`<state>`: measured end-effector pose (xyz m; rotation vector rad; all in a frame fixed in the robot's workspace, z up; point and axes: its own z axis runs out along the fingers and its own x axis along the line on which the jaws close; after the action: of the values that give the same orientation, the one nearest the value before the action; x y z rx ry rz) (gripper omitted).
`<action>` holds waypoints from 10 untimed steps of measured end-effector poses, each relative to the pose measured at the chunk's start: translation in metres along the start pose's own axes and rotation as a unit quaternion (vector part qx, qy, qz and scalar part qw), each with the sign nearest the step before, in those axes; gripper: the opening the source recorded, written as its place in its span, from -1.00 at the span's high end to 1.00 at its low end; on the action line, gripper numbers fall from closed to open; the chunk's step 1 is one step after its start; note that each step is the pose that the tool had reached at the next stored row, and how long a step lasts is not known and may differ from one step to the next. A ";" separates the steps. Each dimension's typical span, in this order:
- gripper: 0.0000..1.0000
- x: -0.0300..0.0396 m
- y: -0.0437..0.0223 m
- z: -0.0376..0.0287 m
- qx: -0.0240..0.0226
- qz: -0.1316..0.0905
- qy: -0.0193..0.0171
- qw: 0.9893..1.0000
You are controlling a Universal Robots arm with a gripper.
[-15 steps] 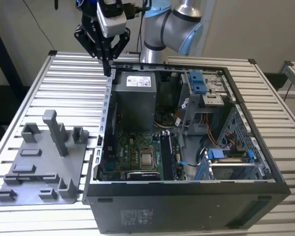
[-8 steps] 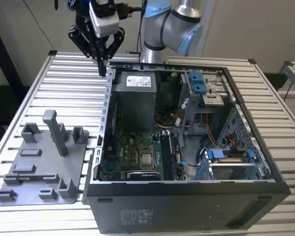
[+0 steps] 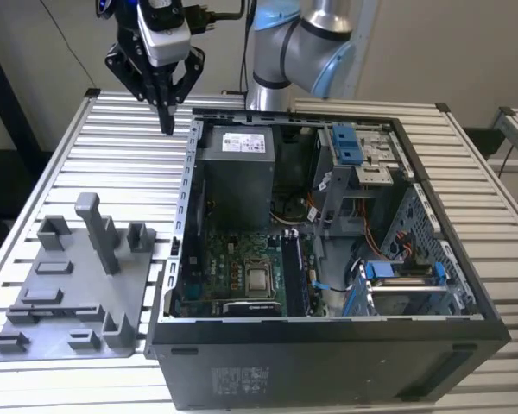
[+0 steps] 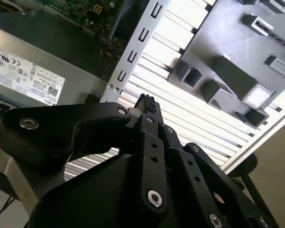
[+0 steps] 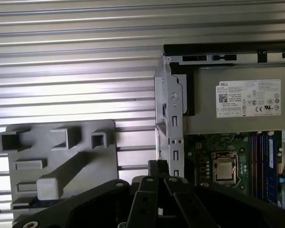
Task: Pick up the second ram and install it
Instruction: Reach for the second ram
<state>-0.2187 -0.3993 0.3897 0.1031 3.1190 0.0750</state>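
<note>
My gripper (image 3: 167,122) hangs high over the slatted table, just outside the open computer case (image 3: 328,259) near its back corner. Its fingers meet at the tip, shut with nothing between them; both wrist views show the closed tips (image 4: 145,101) (image 5: 157,167). In the first wrist view, long dark blue memory stands upright in the motherboard slots beside the processor socket (image 5: 224,171). I cannot tell how many sticks are there, or which stick is the second ram. The exterior view shows the same slot area (image 3: 295,274) well away from the gripper.
A grey plastic tray (image 3: 73,297) with blocks and one tall post lies on the table at the exterior view's left. Inside the case sit a grey power supply (image 3: 235,177), a blue drive bracket (image 3: 347,142) and cables. The arm's base (image 3: 298,52) stands behind the case.
</note>
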 end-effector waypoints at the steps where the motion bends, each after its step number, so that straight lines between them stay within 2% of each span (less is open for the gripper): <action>1: 0.79 0.0026 -0.0002 0.0000 0.000 0.000 0.000 1.000; 10: 0.79 0.0310 -0.0021 0.0005 0.000 -0.002 0.000 1.000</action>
<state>-0.2498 -0.3993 0.3886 0.0968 3.1192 0.0751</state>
